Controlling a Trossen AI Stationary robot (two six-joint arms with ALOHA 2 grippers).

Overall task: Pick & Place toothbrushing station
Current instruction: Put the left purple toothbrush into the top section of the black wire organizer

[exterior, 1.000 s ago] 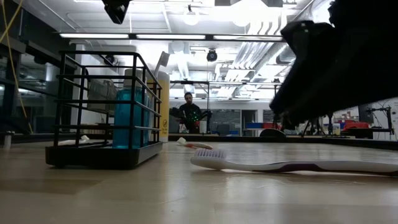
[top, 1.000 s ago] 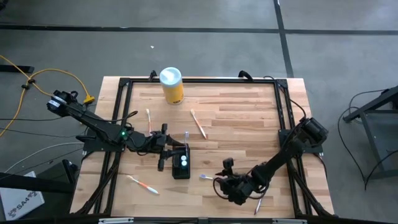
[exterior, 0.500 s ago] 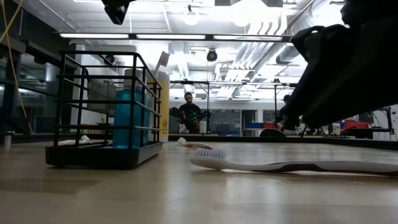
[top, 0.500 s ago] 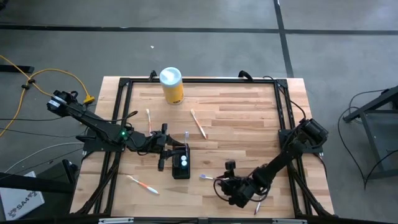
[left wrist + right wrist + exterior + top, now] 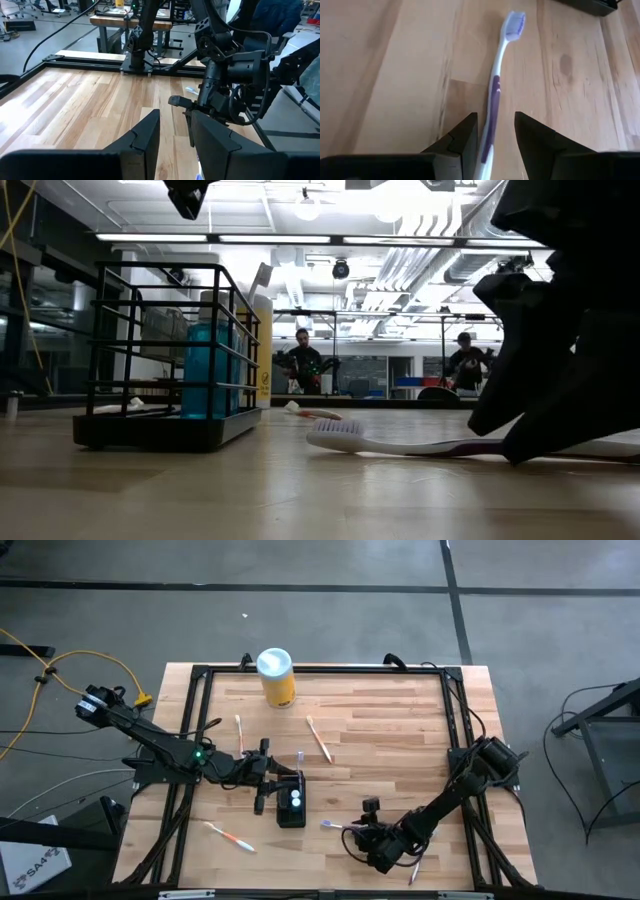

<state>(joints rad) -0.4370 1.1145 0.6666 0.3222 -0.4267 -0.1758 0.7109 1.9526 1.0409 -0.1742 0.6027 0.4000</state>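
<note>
The toothbrushing station [image 5: 291,806], a black wire holder [image 5: 165,360] with a blue bottle inside, stands near the table's middle. My left gripper [image 5: 272,780] hovers open just beside it, with nothing between its fingers [image 5: 175,135]. A white and purple toothbrush [image 5: 495,85] lies flat on the wood [image 5: 400,445], its head toward the holder. My right gripper [image 5: 495,132] is low over its handle, open, one finger on each side with a gap showing. In the low view its fingertips [image 5: 520,435] reach down to the table.
A yellow canister with a white lid [image 5: 275,677] stands at the far side. Loose toothbrushes [image 5: 415,865] lie at the middle [image 5: 320,740], to the left [image 5: 239,730], near the front left [image 5: 230,837] and under the right arm. Black frame rails [image 5: 455,720] border the table.
My right gripper has gone down onto the purple toothbrush's handle, rolling a little as it sank, and its fingers now straddle the handle at table level. The toothbrush lies where it was. The left arm has kept still.
</note>
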